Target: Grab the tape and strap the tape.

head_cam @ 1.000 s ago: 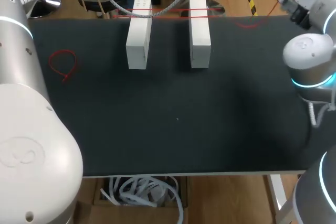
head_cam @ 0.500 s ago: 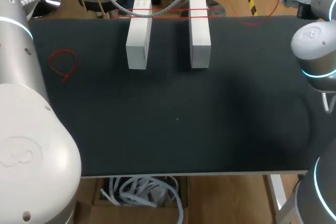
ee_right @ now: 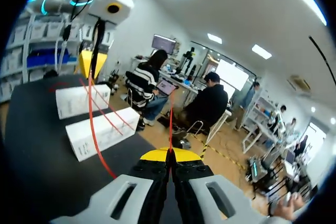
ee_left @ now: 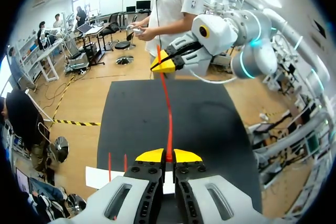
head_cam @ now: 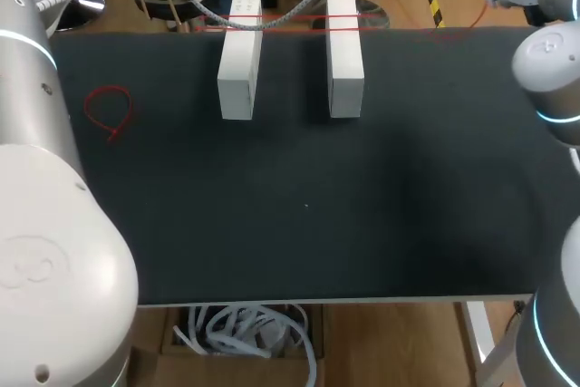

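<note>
Two white blocks (head_cam: 238,70) (head_cam: 344,56) lie side by side at the table's far edge. A thin red strap (head_cam: 343,28) crosses their far ends. In the left wrist view my left gripper (ee_left: 168,156) is shut on the red strap (ee_left: 167,108). The strap runs slack ahead to my right gripper (ee_left: 167,65). In the right wrist view my right gripper (ee_right: 169,154) is shut on the strap (ee_right: 92,114). From there it sags beside the blocks (ee_right: 81,99) (ee_right: 107,129) and rises to my left gripper (ee_right: 90,62). Neither gripper shows clearly in the head view.
A loose red loop (head_cam: 109,90) of strap lies on the black table (head_cam: 308,206) at the left. My left arm (head_cam: 54,224) fills the near left, and my right arm (head_cam: 548,70) stands at the right edge.
My right arm has drawn back and outward toward the far right corner. The blocks and the red loop stay put.
</note>
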